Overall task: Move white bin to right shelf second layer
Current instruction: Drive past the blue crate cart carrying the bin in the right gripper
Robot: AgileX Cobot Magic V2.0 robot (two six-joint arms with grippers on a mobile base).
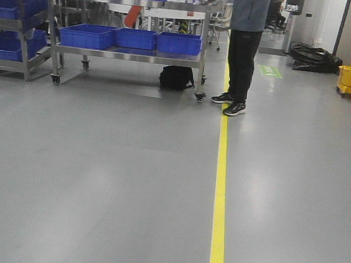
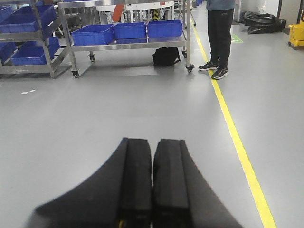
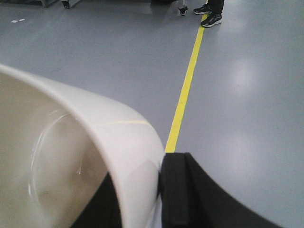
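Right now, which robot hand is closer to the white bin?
Right. The right gripper pinches the wall of the white bin, one finger inside and one outside. The left gripper is shut and empty above the grey floor, with no bin in its view.

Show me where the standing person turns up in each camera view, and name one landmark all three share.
Exterior front-facing: the person stands upper centre-right, at the right end of the steel cart, head cropped.
Left wrist-mounted: the person is at the upper right, shown from the chest down.
Right wrist-mounted: only the shoes show, at the top edge.
Shared landmark: the yellow floor line, which runs up to the person's feet in every view.
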